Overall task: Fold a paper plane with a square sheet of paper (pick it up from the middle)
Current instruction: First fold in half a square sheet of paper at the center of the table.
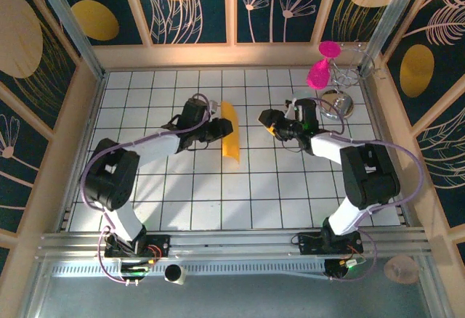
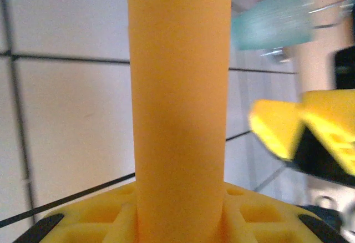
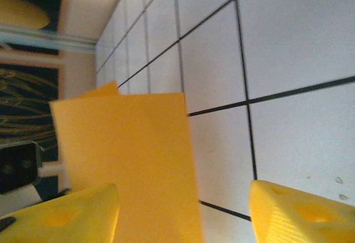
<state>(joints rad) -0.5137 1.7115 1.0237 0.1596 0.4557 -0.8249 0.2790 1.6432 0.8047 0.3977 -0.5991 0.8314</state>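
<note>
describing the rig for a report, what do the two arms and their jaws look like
Both the left arm and the right arm have white links between bulky black joint housings, with a thin lilac cable looping alongside each. Their jaws are bright yellow moulded blocks on black mounts.

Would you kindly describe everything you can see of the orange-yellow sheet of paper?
The square sheet of paper is thin, matt, plain orange-yellow and unmarked. It is folded over on itself: in the right wrist view a second layer's corner peeks past its top edge. From above it looks like a narrow, slightly curved strip raised on edge over the middle of the white tiled table. The left gripper pinches its left side. The right gripper is open and apart from it.
</note>
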